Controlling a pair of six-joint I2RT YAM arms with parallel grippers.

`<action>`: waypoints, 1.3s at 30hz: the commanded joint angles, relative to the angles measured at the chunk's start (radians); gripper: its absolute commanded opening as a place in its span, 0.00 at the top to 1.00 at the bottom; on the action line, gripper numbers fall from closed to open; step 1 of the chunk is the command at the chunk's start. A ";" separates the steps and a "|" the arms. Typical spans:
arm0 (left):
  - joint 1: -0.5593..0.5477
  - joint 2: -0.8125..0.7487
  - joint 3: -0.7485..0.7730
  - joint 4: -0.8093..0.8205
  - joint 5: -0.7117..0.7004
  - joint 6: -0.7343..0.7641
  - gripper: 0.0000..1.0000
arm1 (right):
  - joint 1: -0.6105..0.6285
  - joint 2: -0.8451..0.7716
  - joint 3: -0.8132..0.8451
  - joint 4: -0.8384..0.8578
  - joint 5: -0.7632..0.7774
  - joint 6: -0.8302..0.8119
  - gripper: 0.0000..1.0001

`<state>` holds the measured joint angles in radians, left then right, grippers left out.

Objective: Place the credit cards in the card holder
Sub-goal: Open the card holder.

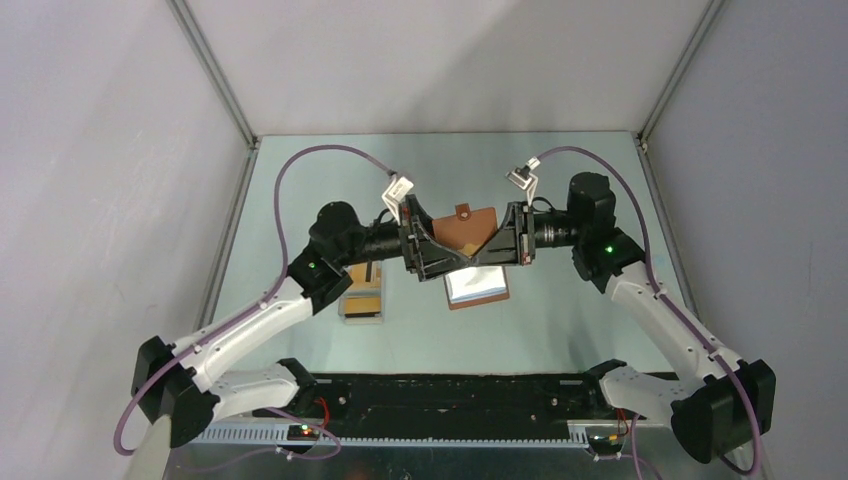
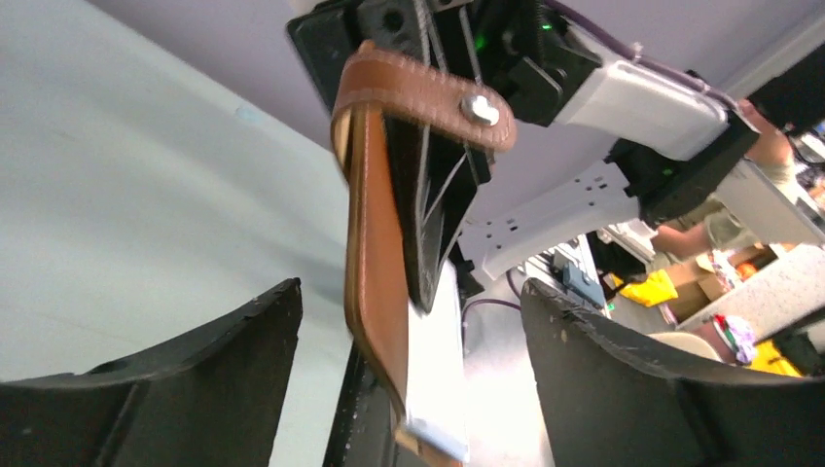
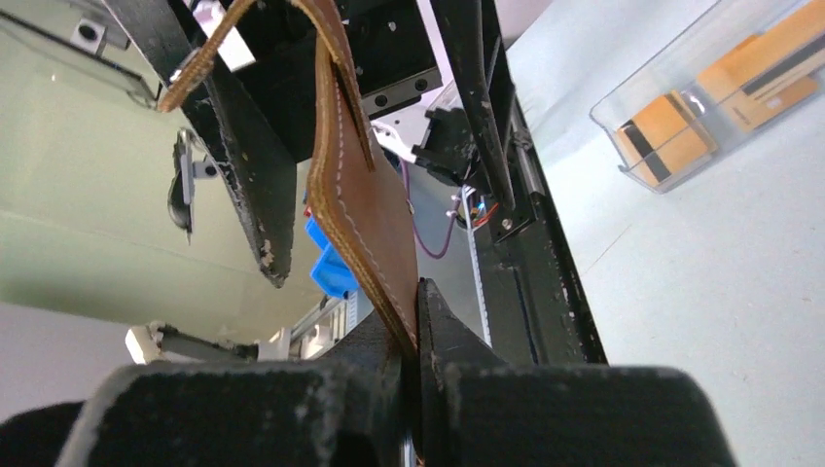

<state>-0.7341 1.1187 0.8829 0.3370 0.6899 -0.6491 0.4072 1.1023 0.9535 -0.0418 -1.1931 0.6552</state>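
Note:
The brown leather card holder hangs above the table between my two grippers, unfolded, with its grey-blue inner pocket facing up at the lower end. My right gripper is shut on one edge of the card holder. My left gripper is open, its fingers standing on either side of the card holder without touching it. The snap tab curls over at the top. Orange-gold credit cards lie in a clear plastic box, also seen from above.
The clear box sits on the table under the left arm's forearm, left of the card holder. Grey walls close the table at the back and sides. The arm bases and a black rail run along the near edge.

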 commanded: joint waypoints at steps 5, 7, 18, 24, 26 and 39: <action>0.023 -0.112 -0.135 0.038 -0.144 -0.139 0.05 | -0.072 -0.077 0.017 0.014 0.139 0.101 1.00; 0.023 -0.114 -0.159 0.096 -0.118 -0.185 0.06 | -0.076 -0.086 0.010 0.070 0.153 0.175 1.00; -0.028 -0.088 -0.189 0.270 -0.070 -0.250 0.27 | -0.084 -0.107 -0.017 0.188 0.229 0.314 1.00; -0.068 -0.061 -0.166 0.305 -0.079 -0.251 0.34 | -0.093 -0.131 -0.029 0.167 0.275 0.329 1.00; -0.076 -0.055 -0.164 0.314 -0.124 -0.253 0.35 | -0.095 -0.134 -0.030 0.157 0.284 0.331 1.00; -0.081 -0.017 -0.166 0.386 -0.151 -0.240 0.79 | -0.097 -0.147 -0.038 0.103 0.303 0.311 1.00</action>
<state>-0.8116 1.0935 0.6754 0.6441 0.5671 -0.8967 0.3138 0.9840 0.9134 0.0658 -0.9085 0.9752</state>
